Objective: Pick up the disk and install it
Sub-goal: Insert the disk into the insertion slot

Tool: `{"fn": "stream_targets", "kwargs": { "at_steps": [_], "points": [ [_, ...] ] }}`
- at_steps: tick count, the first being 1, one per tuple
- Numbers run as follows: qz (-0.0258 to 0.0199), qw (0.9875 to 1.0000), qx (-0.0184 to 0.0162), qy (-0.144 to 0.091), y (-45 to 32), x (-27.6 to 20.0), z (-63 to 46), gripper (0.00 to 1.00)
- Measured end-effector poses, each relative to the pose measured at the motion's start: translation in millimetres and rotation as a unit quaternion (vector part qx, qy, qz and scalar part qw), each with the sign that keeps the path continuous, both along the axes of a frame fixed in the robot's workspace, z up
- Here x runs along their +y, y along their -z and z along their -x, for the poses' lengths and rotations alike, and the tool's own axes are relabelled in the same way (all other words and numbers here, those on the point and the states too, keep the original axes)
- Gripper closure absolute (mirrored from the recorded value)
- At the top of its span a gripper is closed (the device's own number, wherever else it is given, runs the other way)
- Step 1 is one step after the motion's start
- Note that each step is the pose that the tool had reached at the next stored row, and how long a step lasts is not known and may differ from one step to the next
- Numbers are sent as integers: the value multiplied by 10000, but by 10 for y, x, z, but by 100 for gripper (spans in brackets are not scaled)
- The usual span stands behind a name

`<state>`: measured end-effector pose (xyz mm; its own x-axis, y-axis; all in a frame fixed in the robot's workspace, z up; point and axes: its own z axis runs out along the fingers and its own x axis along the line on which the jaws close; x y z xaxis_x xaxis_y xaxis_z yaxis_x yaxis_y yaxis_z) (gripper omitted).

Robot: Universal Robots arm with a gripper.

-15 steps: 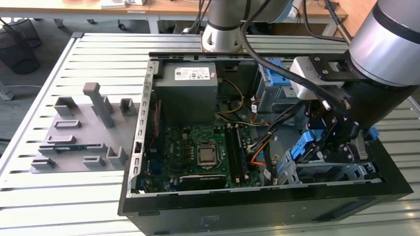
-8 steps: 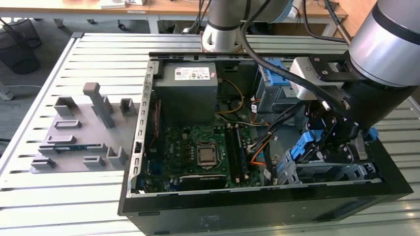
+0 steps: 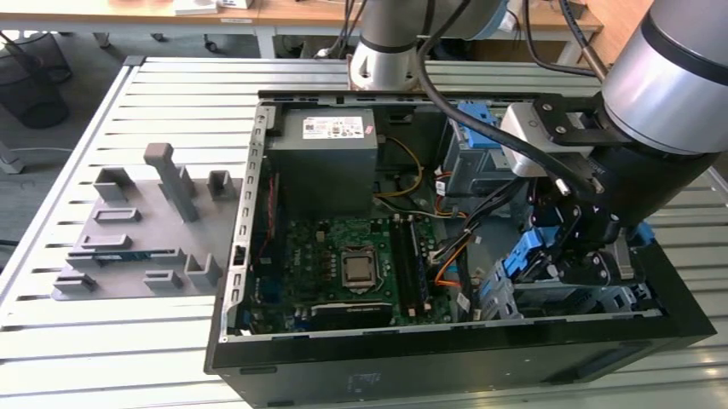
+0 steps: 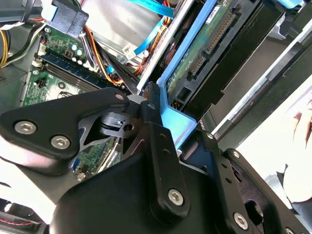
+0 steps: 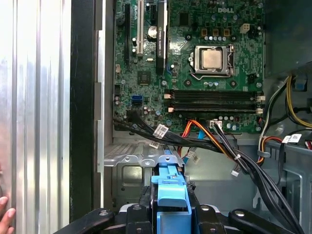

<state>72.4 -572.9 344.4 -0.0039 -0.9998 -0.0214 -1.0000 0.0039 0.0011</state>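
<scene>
One claw [image 4: 171,124] clamps disk [image 4: 207,46] by its blue frame beside motherboard [image 5: 195,63]; best kept square to bay [image 3: 574,298], clear of cables [image 5: 214,141], I judge.

a: how's the arm [image 3: 680,72] posed?

b: in the exterior view it rises from its base [image 3: 384,60] at the back and swings over to that view's right. the wrist [image 3: 632,183] is bent, so the gripper [image 3: 574,256] points down.

a: and the grip?

b: clamped. in the second wrist view one black finger [image 4: 152,105] presses on the blue edge of the disk [image 4: 178,127]. in the first wrist view that blue edge sits between the two fingers.
</scene>
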Motion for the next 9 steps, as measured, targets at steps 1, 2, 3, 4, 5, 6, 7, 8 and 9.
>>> {"fn": "stream_targets", "kwargs": {
  "at_steps": [1, 2, 3, 4, 5, 6, 7, 8, 9],
  "points": [
    [0, 10000, 0, 0, 1, 0, 0, 62],
    [0, 10000, 0, 0, 1, 0, 0, 62],
    [0, 10000, 0, 0, 1, 0, 0, 56],
    [-1, 10000, 0, 0, 2, 0, 0, 56],
    [0, 10000, 0, 0, 1, 0, 0, 56],
    [0, 10000, 0, 0, 1, 0, 0, 56],
    [-1, 10000, 0, 0, 2, 0, 0, 56],
    [0, 10000, 0, 0, 1, 0, 0, 56],
    [0, 10000, 0, 0, 2, 0, 0, 58]
  ]
}}
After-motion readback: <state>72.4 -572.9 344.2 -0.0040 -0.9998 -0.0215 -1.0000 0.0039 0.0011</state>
